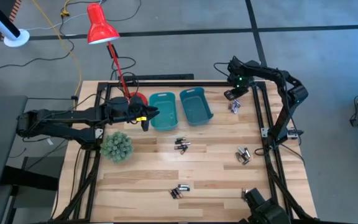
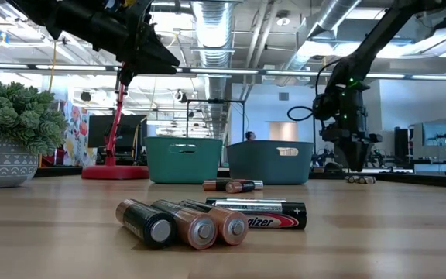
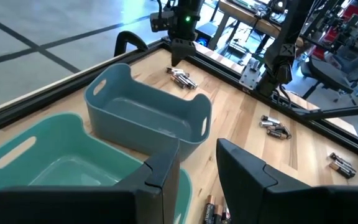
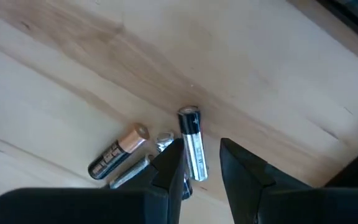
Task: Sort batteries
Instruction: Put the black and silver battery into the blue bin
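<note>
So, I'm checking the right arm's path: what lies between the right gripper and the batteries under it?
Nothing: in the right wrist view the right gripper hangs open directly over the battery cluster on bare wooden table.

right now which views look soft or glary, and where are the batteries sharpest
Low view: nearest batteries sharp, teal bins and room behind softer, ceiling lights glaring. Left wrist view: its own pincer blurred up close. Right wrist view: batteries clear, wood evenly lit.
</note>
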Action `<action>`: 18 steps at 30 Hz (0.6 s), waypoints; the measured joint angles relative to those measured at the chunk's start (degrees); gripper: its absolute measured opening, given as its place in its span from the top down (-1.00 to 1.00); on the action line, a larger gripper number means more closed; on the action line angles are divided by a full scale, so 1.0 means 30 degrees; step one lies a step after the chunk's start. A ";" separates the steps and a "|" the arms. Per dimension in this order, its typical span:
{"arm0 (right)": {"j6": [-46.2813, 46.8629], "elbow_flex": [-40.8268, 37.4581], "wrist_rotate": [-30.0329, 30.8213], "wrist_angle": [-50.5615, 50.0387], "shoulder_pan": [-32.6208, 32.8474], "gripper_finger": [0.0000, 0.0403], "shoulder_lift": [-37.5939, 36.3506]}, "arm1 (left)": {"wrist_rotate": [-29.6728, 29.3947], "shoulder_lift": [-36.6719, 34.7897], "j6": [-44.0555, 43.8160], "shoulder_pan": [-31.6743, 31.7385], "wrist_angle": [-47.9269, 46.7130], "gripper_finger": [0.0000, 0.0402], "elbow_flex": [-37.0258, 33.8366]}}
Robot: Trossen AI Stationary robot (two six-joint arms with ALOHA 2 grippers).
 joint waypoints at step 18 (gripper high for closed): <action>-0.0923 -0.0459 -0.0011 0.0210 0.0251 0.41 0.0029 | 0.0000 0.0000 -0.0168 -0.0001 -0.0052 0.49 0.0000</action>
